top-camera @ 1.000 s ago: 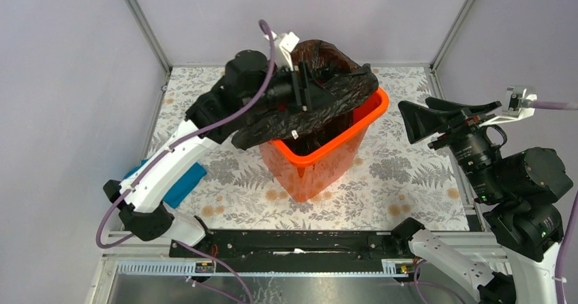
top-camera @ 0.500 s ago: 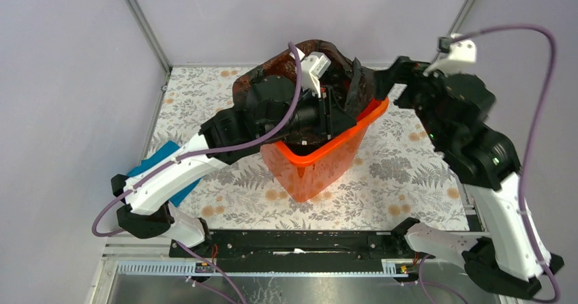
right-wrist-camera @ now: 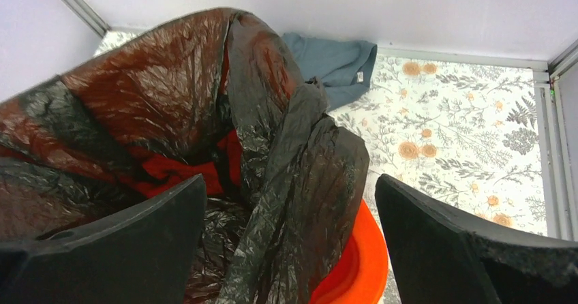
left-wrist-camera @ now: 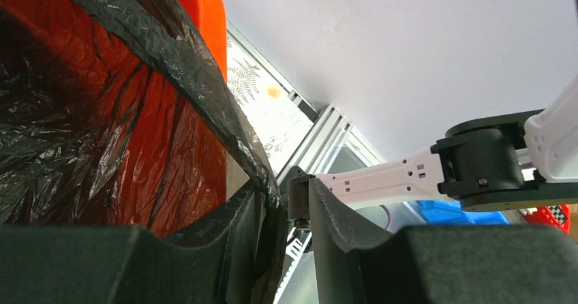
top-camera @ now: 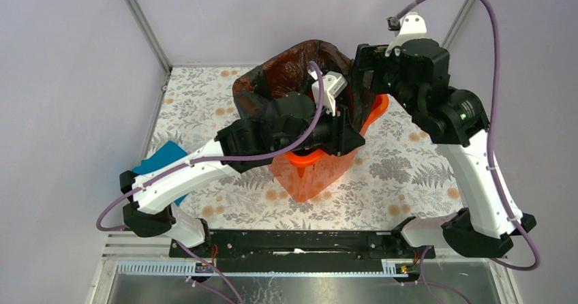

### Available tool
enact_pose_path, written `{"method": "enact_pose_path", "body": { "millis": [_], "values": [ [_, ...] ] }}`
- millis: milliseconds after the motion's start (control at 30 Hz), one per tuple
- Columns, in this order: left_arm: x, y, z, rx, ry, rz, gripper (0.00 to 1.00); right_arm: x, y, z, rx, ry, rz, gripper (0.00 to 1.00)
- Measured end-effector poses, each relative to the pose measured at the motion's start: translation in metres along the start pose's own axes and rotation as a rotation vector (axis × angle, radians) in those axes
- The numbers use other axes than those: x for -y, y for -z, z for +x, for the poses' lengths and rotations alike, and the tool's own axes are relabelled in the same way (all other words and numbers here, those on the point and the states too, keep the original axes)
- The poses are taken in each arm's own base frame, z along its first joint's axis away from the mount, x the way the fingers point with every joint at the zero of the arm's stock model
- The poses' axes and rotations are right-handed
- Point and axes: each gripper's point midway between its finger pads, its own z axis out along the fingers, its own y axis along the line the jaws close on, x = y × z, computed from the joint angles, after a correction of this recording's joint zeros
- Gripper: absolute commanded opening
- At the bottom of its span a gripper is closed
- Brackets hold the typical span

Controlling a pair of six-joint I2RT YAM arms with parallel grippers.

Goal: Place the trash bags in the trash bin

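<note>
Left gripper (left-wrist-camera: 290, 198) jaws standing narrowly apart, with a taut edge of the trash bags (left-wrist-camera: 204, 99) running into the gap against one finger (left-wrist-camera: 232, 242); cannot tell if it's pinching it. Right gripper (right-wrist-camera: 290, 181) jaws gaping wide, holding nothing, hovering just over the bag's bunched fold at the bin's back right corner. Bag sitting inside the trash bin (top-camera: 307, 178), its stretched brownish part ballooning above the back rim and some hanging over the rim. Bin sitting mid table (top-camera: 409, 174), left arm reaching into it. Grey-blue cloth (right-wrist-camera: 334, 62) lying behind the bin; teal cloth (top-camera: 160, 159) lying near the left arm's base.
</note>
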Motion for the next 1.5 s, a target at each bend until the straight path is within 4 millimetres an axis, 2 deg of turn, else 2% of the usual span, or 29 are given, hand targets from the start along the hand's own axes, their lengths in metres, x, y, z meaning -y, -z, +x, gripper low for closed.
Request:
{"method": "enact_pose_path", "body": {
  "millis": [167,300,367,467,500,600,833,900,933,1000,1100,1200,1300,1367,1433,1500],
  "values": [
    [-0.004,-0.006,0.008,-0.011,0.000,-0.005,0.39,-0.004,-0.018,0.019,-0.097,0.062,0.003,0.97],
    [-0.004,-0.006,0.009,-0.009,0.000,-0.003,0.39,-0.007,-0.036,0.033,-0.163,0.106,0.013,0.72],
    [-0.004,-0.007,0.008,-0.006,0.000,-0.001,0.39,-0.008,-0.044,0.039,-0.188,0.124,0.019,0.66],
    [-0.004,-0.007,0.008,-0.002,0.000,0.002,0.39,-0.007,-0.052,0.044,-0.212,0.141,0.034,0.50],
    [-0.004,-0.008,0.008,-0.001,0.000,0.002,0.39,-0.006,-0.053,0.043,-0.212,0.149,0.045,0.43],
    [-0.004,-0.008,0.008,0.002,0.000,0.004,0.40,0.005,-0.053,0.042,-0.212,0.178,0.105,0.32],
    [-0.002,-0.005,0.006,0.015,0.001,0.014,0.48,0.027,-0.045,0.034,-0.183,0.222,0.209,0.20],
    [-0.002,-0.001,0.006,0.018,0.002,0.014,0.50,0.031,-0.037,0.033,-0.166,0.224,0.211,0.23],
    [-0.003,0.001,0.005,0.022,0.002,0.014,0.52,0.033,-0.032,0.033,-0.158,0.223,0.212,0.27],
    [-0.003,0.005,0.004,0.026,0.001,0.012,0.57,0.037,-0.021,0.029,-0.133,0.213,0.213,0.44],
    [-0.002,0.009,0.002,0.032,0.000,0.016,0.68,0.040,-0.009,0.021,-0.097,0.199,0.210,0.45],
    [0.000,0.013,0.000,0.036,-0.005,0.019,0.78,0.042,-0.004,0.017,-0.078,0.194,0.212,0.40],
    [-0.003,0.025,-0.002,0.036,-0.013,0.004,0.86,0.043,-0.007,0.025,-0.097,0.203,0.216,0.30],
    [-0.007,0.037,-0.004,0.039,-0.017,-0.022,0.90,0.044,-0.010,0.032,-0.117,0.213,0.219,0.28],
    [-0.012,0.053,-0.009,0.055,-0.024,-0.055,0.92,0.044,-0.012,0.037,-0.130,0.219,0.220,0.34],
    [-0.019,0.072,-0.015,0.079,-0.030,-0.094,0.94,0.044,-0.013,0.041,-0.139,0.223,0.220,0.45]
  ]
}}
